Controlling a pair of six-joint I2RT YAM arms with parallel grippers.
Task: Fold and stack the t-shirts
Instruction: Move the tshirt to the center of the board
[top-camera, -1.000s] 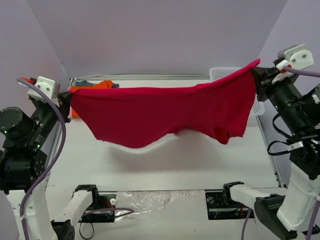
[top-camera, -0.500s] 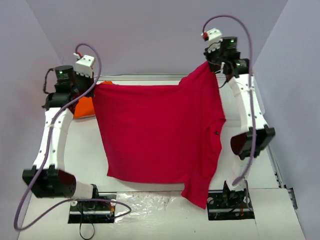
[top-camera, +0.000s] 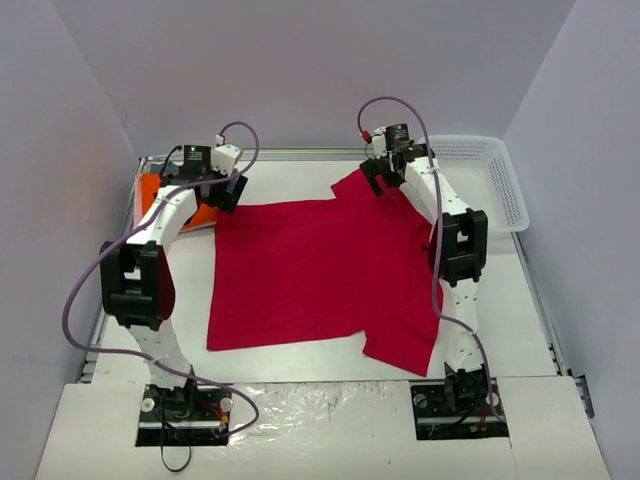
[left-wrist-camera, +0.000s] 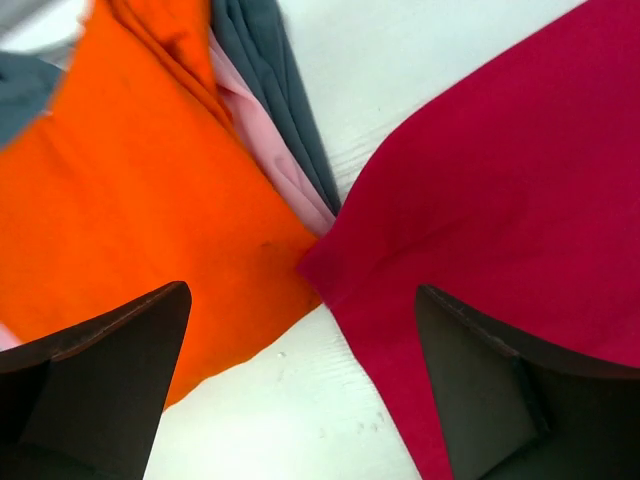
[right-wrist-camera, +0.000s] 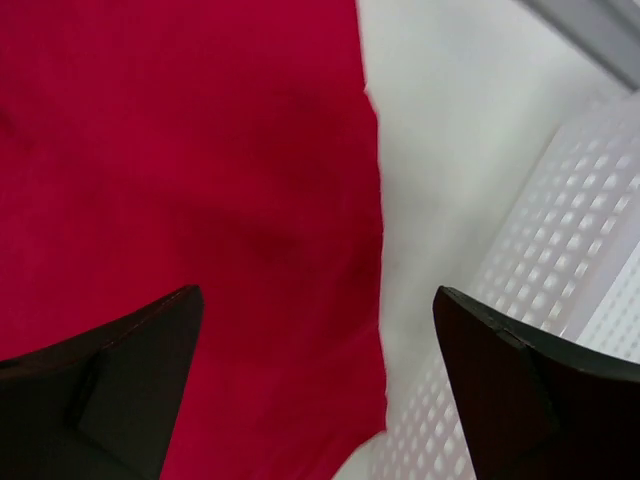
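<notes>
On your white tabletop (top-camera: 300, 185) the crimson t-shirt (top-camera: 310, 270) lies spread out. Your left end effector (top-camera: 224, 192) hovers over its far-left corner, beside the folded orange t-shirt (left-wrist-camera: 120, 200). Your right end effector (top-camera: 378, 176) hovers over the far-right corner. Both gape wide, holding nothing.

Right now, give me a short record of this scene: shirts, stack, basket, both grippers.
red shirt: spread mostly flat on the table, unfolded
stack: far left corner; orange shirt on top, pink shirt and grey-blue shirt showing at its edge
basket: far right, beside the red shirt's far right corner
left gripper: open, over the red shirt's far left corner
right gripper: open, over the far right corner
folding: not yet begun
</notes>
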